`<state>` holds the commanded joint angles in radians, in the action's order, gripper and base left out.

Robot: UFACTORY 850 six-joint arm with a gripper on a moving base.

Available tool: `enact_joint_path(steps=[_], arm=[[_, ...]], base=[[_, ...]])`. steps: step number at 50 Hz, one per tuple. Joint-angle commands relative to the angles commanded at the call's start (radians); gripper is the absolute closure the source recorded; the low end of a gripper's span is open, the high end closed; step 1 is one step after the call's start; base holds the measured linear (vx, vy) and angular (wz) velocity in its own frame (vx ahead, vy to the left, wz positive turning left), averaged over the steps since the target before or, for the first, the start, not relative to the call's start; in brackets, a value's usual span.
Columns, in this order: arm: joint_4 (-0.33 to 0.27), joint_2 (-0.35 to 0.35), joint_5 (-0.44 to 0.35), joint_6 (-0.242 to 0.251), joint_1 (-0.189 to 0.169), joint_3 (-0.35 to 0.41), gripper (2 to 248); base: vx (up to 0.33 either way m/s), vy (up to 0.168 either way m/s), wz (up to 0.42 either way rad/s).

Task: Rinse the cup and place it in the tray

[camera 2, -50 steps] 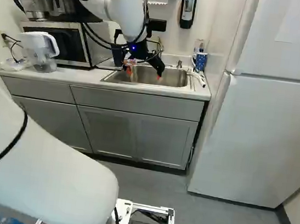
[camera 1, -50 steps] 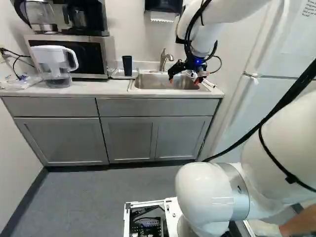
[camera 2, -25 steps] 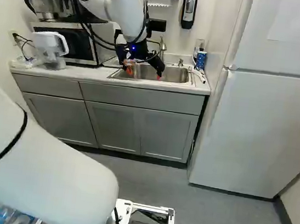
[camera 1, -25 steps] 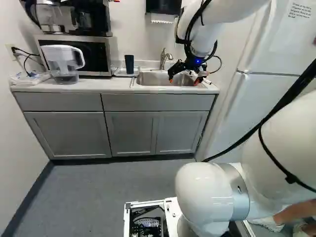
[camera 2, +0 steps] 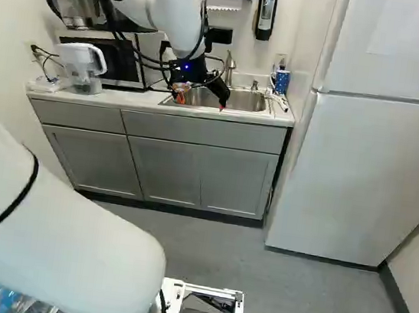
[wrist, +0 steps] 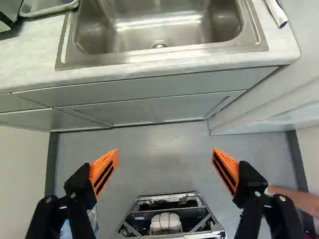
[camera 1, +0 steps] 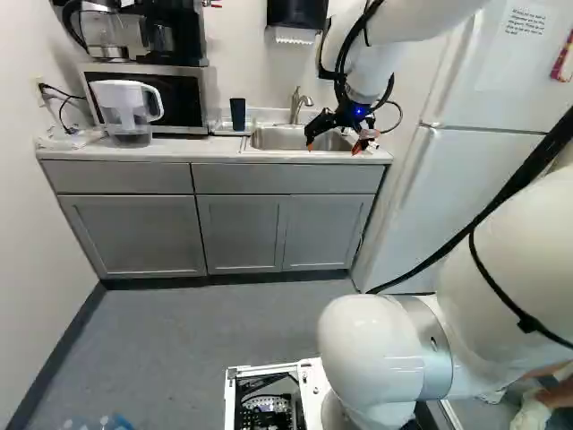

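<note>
Dark tapered cup (camera 1: 237,114) stands in the shallow grey tray (wrist: 50,11), far left; placing seems done, so wide-spread, empty fingers (wrist: 102,168) should withdraw.

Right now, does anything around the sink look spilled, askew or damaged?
Nothing stands out: the dark cup stands upright on the tray beside the sink, the open gripper is empty, and no spill or damage shows.

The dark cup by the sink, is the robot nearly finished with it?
Maybe. The tall dark blue cup looks to be standing in the shallow pale tray, so placing seems done. Nothing is in hand: the black gripper has its orange-padded jaws open and empty. I can't tell whether the cup was rinsed; if not, that's left.
</note>
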<state>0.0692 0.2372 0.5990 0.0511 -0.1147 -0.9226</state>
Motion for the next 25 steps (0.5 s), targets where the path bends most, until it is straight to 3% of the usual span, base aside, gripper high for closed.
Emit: enact_joint_path(steps=[25], arm=[[0.0, 0.0, 0.0, 0.0, 0.0, 0.0, 3]], base=[[-0.036, 0.011, 0.004]])
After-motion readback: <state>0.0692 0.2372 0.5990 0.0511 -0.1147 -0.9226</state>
